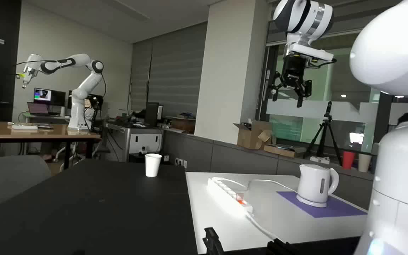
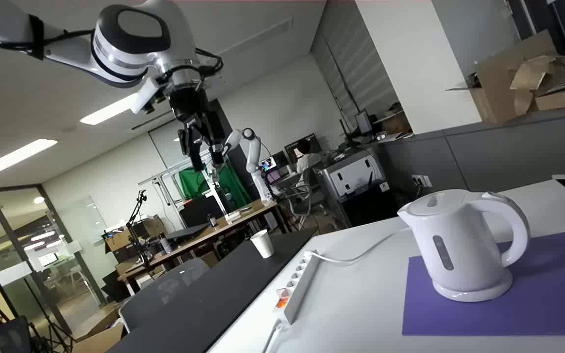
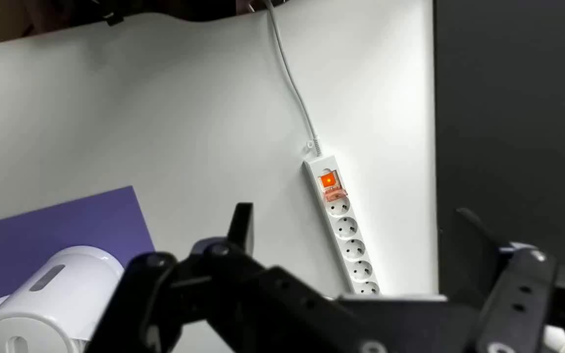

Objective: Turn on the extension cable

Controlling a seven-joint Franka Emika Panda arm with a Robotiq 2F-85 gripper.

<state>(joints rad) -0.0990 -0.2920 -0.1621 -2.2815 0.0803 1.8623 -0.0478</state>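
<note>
The white table [image 3: 204, 122] is butted along one edge against a black table [image 1: 101, 205], and near that shared edge the white power strip [image 3: 343, 225] is laid flat, at a slight slant. Its switch end is aimed at the next edge, where its cord [image 3: 290, 74] is run too.

Handling-wise, a light, stiff plastic body is to be expected, probably slick enough to be skidded if shoved sideways. If it has to be steadied, it's best pinched across the narrow sides near the switch end; otherwise a straight-down press should be enough.

The gripper [image 1: 287, 98] is held well above the table, fingers [image 3: 241, 225] spread wide, with nothing gripped and nothing touched.

Smallest bits: the orange switch [image 3: 328, 180] and its see-through flap [image 3: 335, 194], flipped up. A bright dot can be seen on the switch, and it's lit. The flap is probably easily snapped, so it's best left unbumped.
</note>
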